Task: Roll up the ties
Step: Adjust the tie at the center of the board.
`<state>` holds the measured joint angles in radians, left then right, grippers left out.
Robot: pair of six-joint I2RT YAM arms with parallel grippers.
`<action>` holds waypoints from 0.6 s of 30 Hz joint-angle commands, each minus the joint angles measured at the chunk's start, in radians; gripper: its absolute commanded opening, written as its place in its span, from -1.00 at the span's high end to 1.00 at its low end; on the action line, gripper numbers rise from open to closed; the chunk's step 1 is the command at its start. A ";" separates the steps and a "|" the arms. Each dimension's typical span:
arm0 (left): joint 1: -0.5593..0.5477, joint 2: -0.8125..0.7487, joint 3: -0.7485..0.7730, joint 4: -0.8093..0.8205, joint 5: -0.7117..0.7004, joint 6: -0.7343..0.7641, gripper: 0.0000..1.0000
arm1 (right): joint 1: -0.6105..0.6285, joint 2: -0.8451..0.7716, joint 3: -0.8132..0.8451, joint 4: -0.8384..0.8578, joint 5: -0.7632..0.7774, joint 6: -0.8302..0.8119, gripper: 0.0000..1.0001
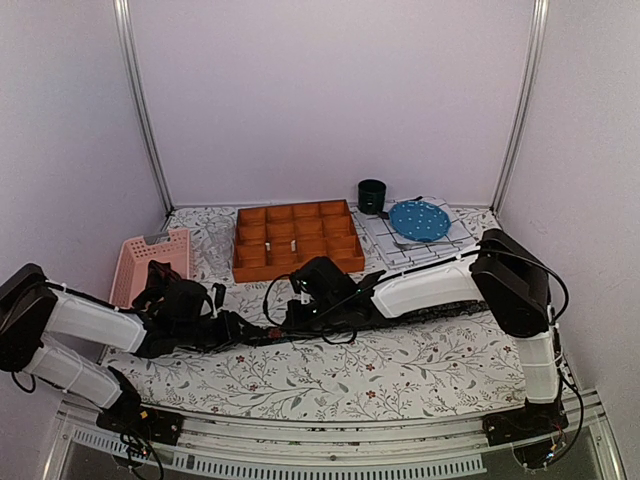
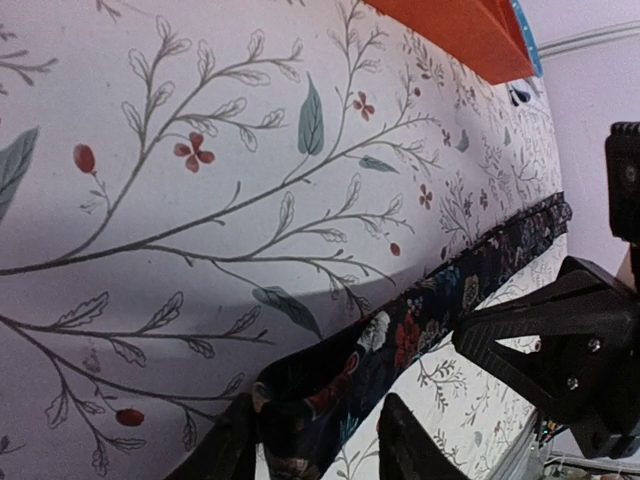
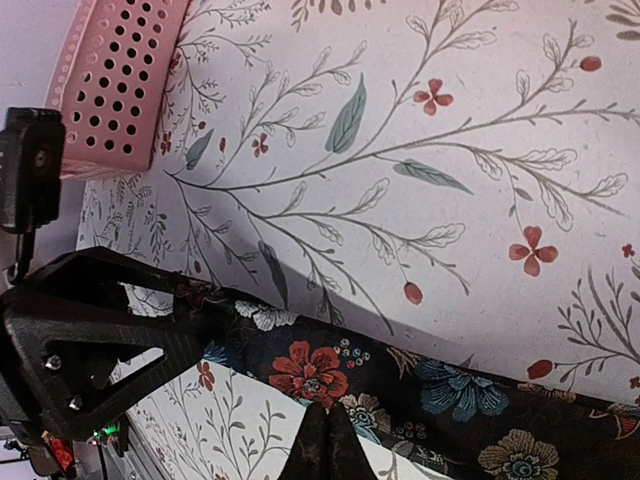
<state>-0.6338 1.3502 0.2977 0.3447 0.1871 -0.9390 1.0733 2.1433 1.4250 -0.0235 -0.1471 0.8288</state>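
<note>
A dark floral tie point(image 3: 440, 390) lies as a long strip across the flowered tablecloth. In the left wrist view it point(image 2: 430, 305) runs from between my fingers away to the upper right. My left gripper point(image 2: 315, 445) is open, its fingers either side of the tie's near end, with a pale gap beside the right finger. My right gripper point(image 3: 326, 425) is shut on the tie's edge beside a red flower. In the top view the two grippers, left point(image 1: 232, 328) and right point(image 1: 296, 316), meet at table centre-left, and the arms hide most of the tie.
An orange compartment tray point(image 1: 297, 238) stands behind the grippers. A pink perforated basket point(image 1: 150, 262) is at the far left. A blue plate point(image 1: 419, 220) on a checked cloth point(image 1: 440, 247) and a dark cup point(image 1: 372, 196) are at the back right.
</note>
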 commanded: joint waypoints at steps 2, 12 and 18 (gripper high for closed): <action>0.003 -0.025 -0.018 -0.031 -0.008 0.016 0.06 | 0.005 0.099 0.045 -0.039 -0.012 0.000 1.00; 0.007 0.002 -0.014 -0.010 0.010 -0.001 0.04 | 0.006 0.107 0.062 -0.066 -0.009 -0.018 1.00; 0.006 -0.009 -0.012 -0.004 0.020 -0.005 0.13 | 0.005 0.131 0.048 -0.064 -0.041 -0.006 1.00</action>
<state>-0.6334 1.3453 0.2924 0.3279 0.1947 -0.9394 1.0733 2.1754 1.4616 -0.0666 -0.1665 0.8234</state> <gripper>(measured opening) 0.461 0.002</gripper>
